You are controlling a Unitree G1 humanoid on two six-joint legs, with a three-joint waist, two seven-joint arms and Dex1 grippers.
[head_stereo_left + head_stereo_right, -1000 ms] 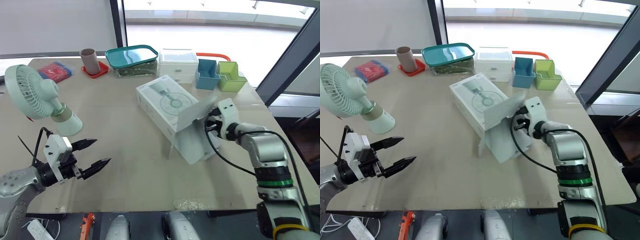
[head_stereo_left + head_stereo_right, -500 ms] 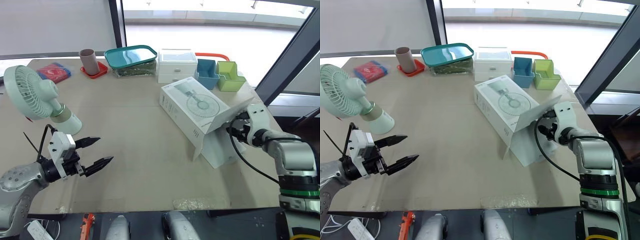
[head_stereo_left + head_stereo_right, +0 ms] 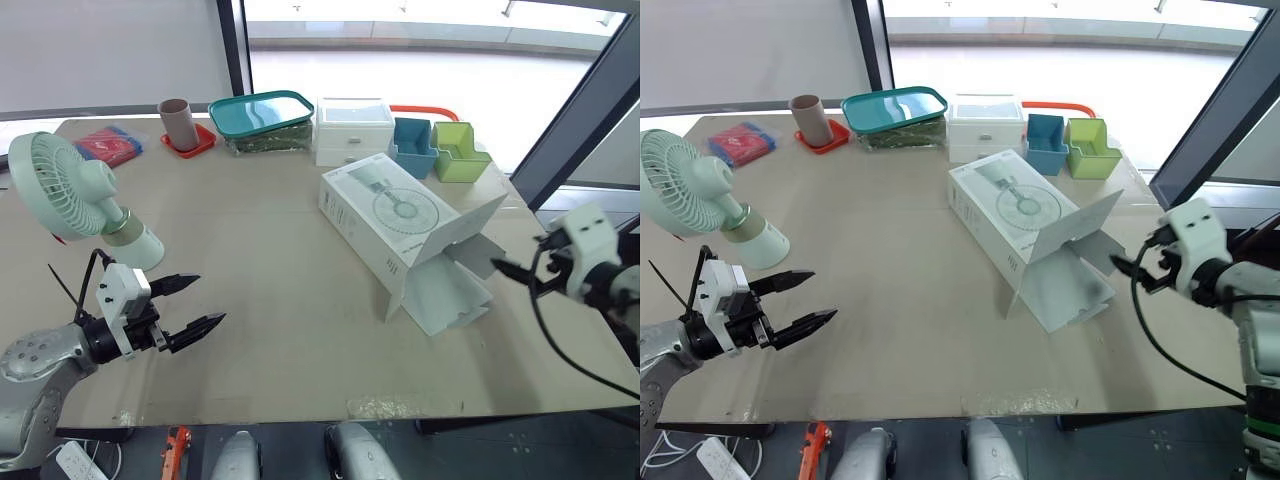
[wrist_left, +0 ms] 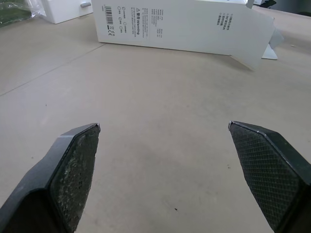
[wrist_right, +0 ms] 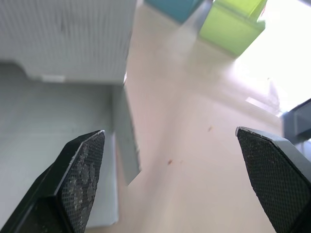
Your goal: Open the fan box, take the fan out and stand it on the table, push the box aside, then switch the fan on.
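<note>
A pale green fan (image 3: 70,195) stands on the table (image 3: 260,250) at the left. The white fan box (image 3: 400,225) lies right of centre, its end flaps (image 3: 455,245) hanging open toward the front right. Near the front left edge, below the fan, my left gripper (image 3: 190,305) is open and holds nothing; the box (image 4: 184,22) lies far ahead of it. My right gripper (image 3: 1128,272) hovers open just right of the box flaps, clear of them. In the right wrist view its fingers (image 5: 80,170) stand wide apart over the table beside a flap (image 5: 126,145).
Along the back edge stand a red packet (image 3: 108,142), a brown cup (image 3: 178,120) on a red coaster, a teal tray (image 3: 262,110), a white drawer unit (image 3: 355,128), and blue (image 3: 413,148) and green (image 3: 462,152) bins. The table's right edge lies under my right gripper.
The box slid to the right with my right gripper shut on its flap. That gripper then let go, opened and drew back to the right. The left arm hardly moved.
</note>
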